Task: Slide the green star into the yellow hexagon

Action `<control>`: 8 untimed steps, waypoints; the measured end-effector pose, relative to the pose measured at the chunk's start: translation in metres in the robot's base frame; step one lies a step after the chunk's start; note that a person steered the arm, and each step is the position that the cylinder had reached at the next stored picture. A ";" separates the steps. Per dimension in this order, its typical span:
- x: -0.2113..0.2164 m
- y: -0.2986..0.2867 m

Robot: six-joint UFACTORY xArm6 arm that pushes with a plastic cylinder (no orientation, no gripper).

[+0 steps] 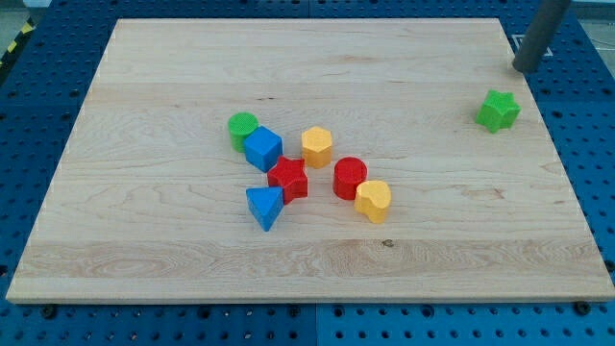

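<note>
Wooden worktop (pixel 144 58), pale board on a blue perforated base (pixel 596 144); dark rod entering at the upper right of the frame, my tip (pixel 523 69) resting near the board's right edge, above and slightly right of the green star (pixel 499 111), near it but apart; no hand on this rig, only the bare rod, so nothing is grasped; green star alone at the right of the frame, well apart from all other blocks; yellow hexagon (pixel 317 146) near the centre, in a loose cluster; green cylinder (pixel 242 128) at the cluster's upper left, touching the blue cube (pixel 262 150) just below and right of it; red star (pixel 288 179) below the cube, close against it; blue triangular block (pixel 264 207) at the cluster's bottom left, just beside the red star; red cylinder (pixel 350 178) right of the red star, apart from it; yellow heart-shaped block (pixel 373 201) touching the red cylinder at its lower right.
</note>
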State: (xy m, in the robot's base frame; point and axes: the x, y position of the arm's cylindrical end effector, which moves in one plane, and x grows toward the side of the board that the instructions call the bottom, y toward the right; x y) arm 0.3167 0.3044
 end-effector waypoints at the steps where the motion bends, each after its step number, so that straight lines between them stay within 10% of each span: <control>1: 0.034 0.000; 8: 0.079 -0.057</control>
State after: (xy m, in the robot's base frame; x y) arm 0.3960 0.2476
